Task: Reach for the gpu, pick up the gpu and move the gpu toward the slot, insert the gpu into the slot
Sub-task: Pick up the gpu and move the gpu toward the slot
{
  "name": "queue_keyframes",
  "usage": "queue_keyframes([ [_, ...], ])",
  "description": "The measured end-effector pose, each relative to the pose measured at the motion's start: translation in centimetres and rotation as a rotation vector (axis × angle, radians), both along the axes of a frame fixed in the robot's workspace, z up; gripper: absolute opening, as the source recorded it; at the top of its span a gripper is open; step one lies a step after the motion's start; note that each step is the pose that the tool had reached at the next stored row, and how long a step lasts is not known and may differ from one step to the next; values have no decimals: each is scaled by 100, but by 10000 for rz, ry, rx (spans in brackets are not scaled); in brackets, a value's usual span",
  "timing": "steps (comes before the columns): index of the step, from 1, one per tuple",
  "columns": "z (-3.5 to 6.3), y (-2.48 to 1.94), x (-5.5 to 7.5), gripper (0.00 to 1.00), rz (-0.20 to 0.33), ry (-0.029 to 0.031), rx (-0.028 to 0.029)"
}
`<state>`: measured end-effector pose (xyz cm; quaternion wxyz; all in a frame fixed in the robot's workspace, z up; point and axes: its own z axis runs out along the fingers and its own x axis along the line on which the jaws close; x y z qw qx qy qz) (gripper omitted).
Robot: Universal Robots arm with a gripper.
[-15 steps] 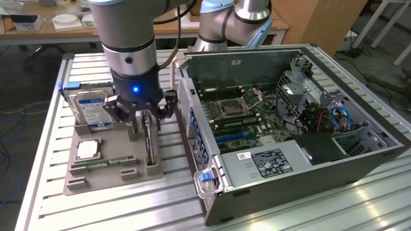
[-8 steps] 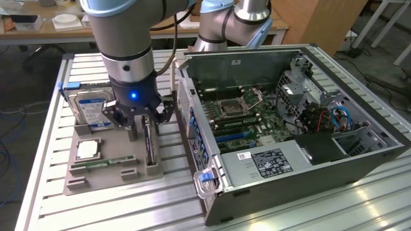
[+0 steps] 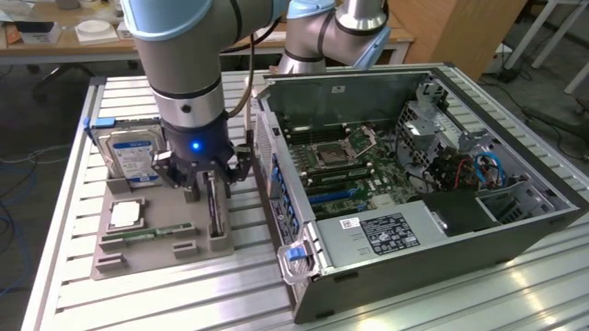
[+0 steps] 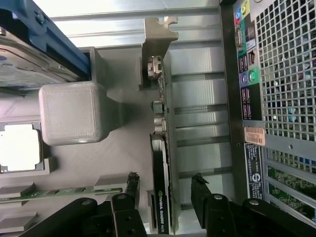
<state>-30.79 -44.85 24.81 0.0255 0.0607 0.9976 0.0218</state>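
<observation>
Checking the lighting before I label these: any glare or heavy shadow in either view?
Exterior view: glare streaks on the table slats near the computer case; wrist view: slats beyond the gpu wash out white, gripper fingers dark.

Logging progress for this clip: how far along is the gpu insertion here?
Done: the reach; the open gripper straddles the gpu, which stands on edge in its grey holder. In hand: nothing gripped. Left: pick-up, carry to the computer case, insertion.
</observation>
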Motion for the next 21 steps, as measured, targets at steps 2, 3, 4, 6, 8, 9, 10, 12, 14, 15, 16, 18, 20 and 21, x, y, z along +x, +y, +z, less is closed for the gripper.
queue_keyframes([
  [2, -36, 0, 0, 55, -29, -1, 0],
  [3, -54, -1, 1, 55, -42, -2, 1],
  [4, -67, -1, 1, 55, -56, -4, 0],
  [6, -69, -1, 1, 55, -58, -4, -2],
  [8, -72, 4, 1, 55, -60, -6, -6],
  [9, -75, 12, 1, 55, -61, -5, -6],
  [10, -79, 21, 1, 55, -62, -5, -7],
  [12, -90, 46, 1, 55, -66, -5, -7],
  [14, -102, 82, 1, 55, -73, -6, -6],
  [15, -107, 101, 1, 55, -77, -6, -6],
  [16, -111, 117, 1, 55, -80, -6, -6],
  [18, -119, 134, 1, 55, -86, -7, -5],
  [20, -119, 134, 1, 55, -85, -6, -7],
  [21, -118, 134, 1, 55, -85, -5, -7],
])
